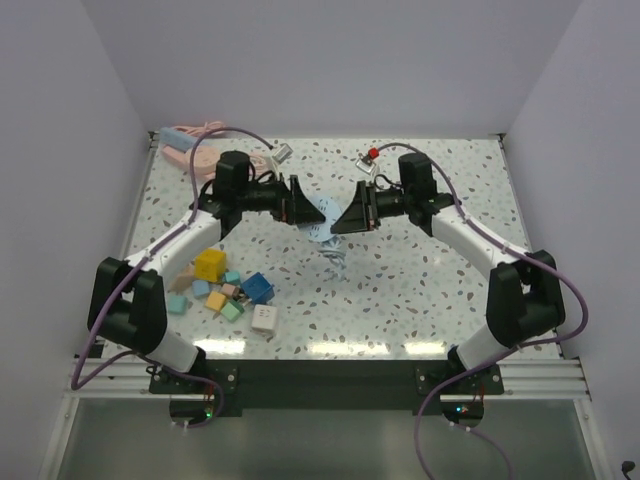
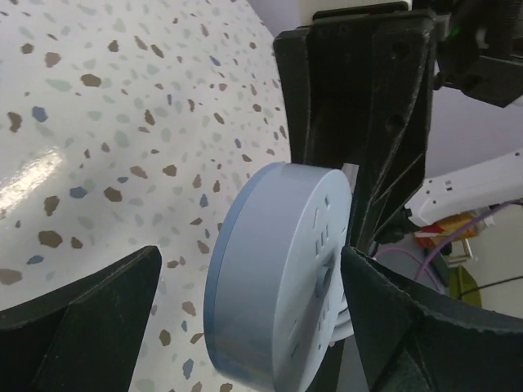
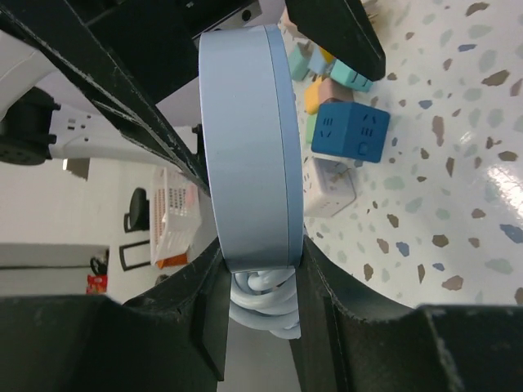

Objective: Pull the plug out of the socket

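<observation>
Top view: both arms meet mid-table, left gripper (image 1: 306, 207) and right gripper (image 1: 347, 217) facing each other with the light-blue round socket (image 1: 325, 232) between them, off the table (image 1: 430, 290). Its cable (image 1: 337, 262) hangs down to the surface. Pink power strip with a coiled cord sits at the far left corner. A loose pile of cubes lies near the left arm, including a yellow cube (image 1: 210, 264), a blue cube (image 1: 257, 288) and a white cube (image 1: 264, 318), none in any container. Left wrist view: the socket's slotted face is turned towards one finger. The left gripper's fingers (image 2: 90, 327) are spread either side of the disc, and table shows between the disc and the near finger. The right gripper's black body is behind the disc. Right wrist view: I see the socket edge-on, with the right gripper's fingers (image 3: 208, 306) pinching it across its thickness at the lower rim. The coiled cable is tucked between them under the disc. Blue cube and white cube are on the table beyond.
</observation>
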